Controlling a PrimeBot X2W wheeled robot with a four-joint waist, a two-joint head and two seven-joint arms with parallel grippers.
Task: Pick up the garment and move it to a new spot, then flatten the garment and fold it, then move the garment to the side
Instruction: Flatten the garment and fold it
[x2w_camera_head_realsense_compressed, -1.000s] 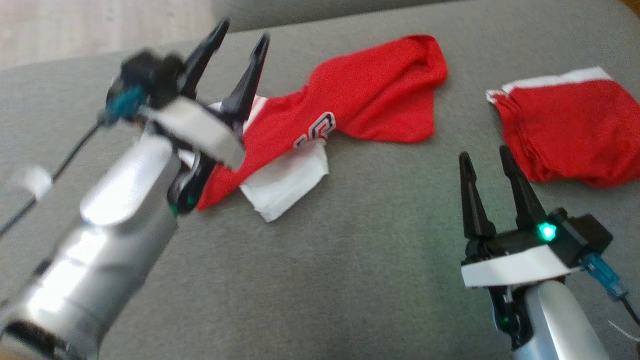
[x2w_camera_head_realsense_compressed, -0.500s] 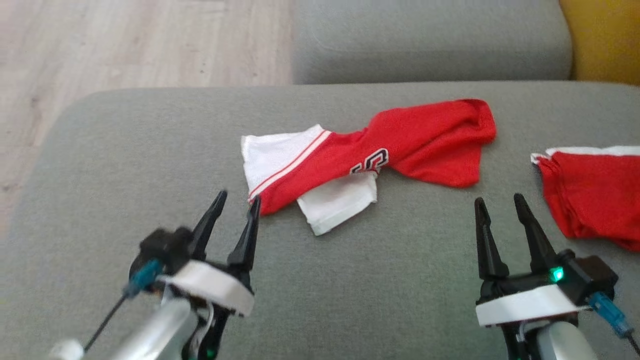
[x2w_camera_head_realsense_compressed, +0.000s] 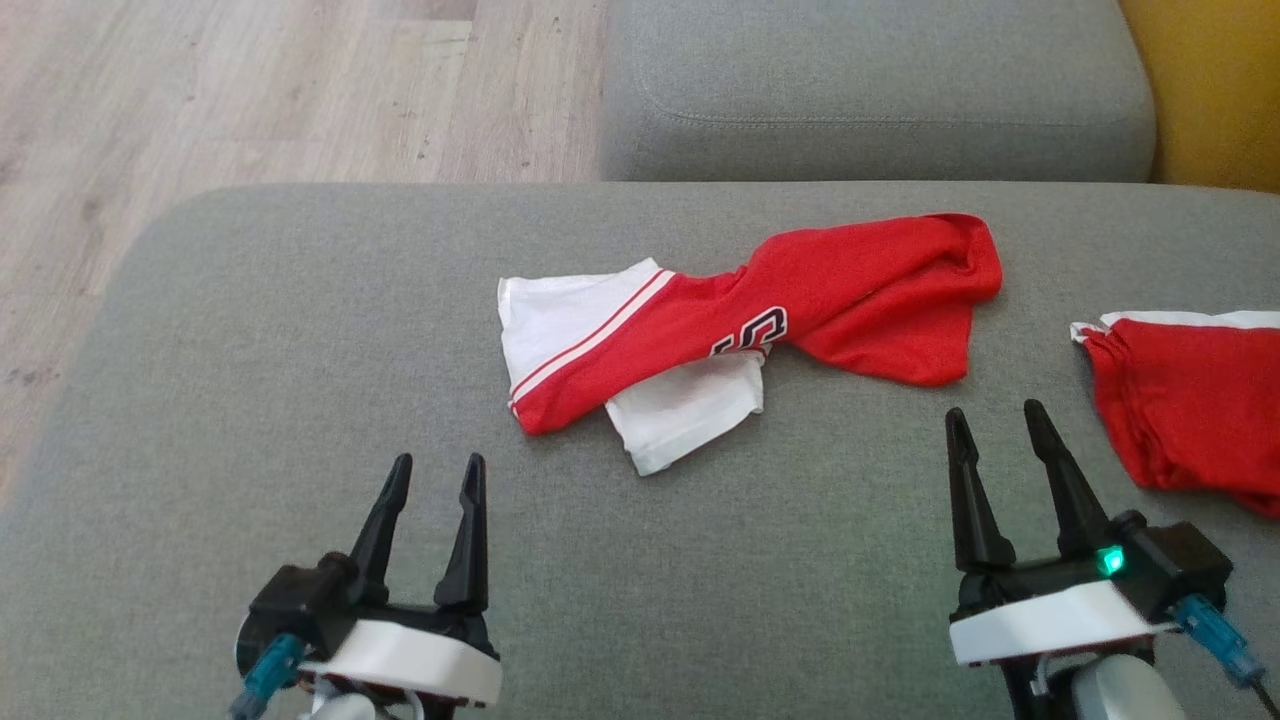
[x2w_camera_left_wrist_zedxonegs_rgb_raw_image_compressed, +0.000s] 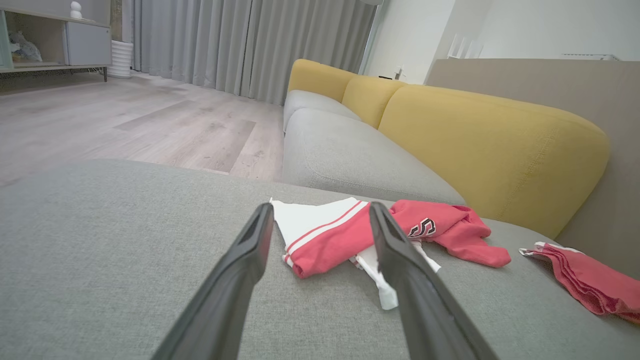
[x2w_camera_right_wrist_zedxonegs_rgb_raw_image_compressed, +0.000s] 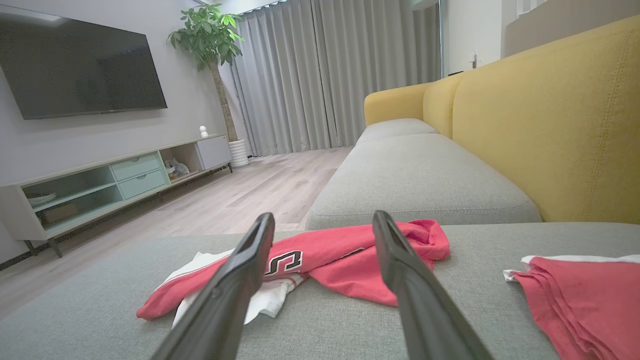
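A red and white garment (x2w_camera_head_realsense_compressed: 750, 320) with a black-edged number lies crumpled in a long twisted strip on the grey cushion (x2w_camera_head_realsense_compressed: 300, 330), towards its far middle. It also lies ahead of the fingers in the left wrist view (x2w_camera_left_wrist_zedxonegs_rgb_raw_image_compressed: 340, 235) and in the right wrist view (x2w_camera_right_wrist_zedxonegs_rgb_raw_image_compressed: 340, 255). My left gripper (x2w_camera_head_realsense_compressed: 435, 470) hovers open near the front left, well short of the garment, nothing between its fingers. My right gripper (x2w_camera_head_realsense_compressed: 990, 415) stands open at the front right, just short of the garment's red end, also empty.
A second red cloth with a white band (x2w_camera_head_realsense_compressed: 1190, 400) lies folded at the cushion's right edge. Behind it rise another grey seat cushion (x2w_camera_head_realsense_compressed: 870, 100) and the yellow sofa back (x2w_camera_left_wrist_zedxonegs_rgb_raw_image_compressed: 490, 145). Wooden floor (x2w_camera_head_realsense_compressed: 200, 90) lies beyond the cushion's left and far-left edges.
My left gripper has drawn back from over the garment's white end to the front left, empty. The head camera has tilted up, showing the far cushion and floor. The garment lies as before.
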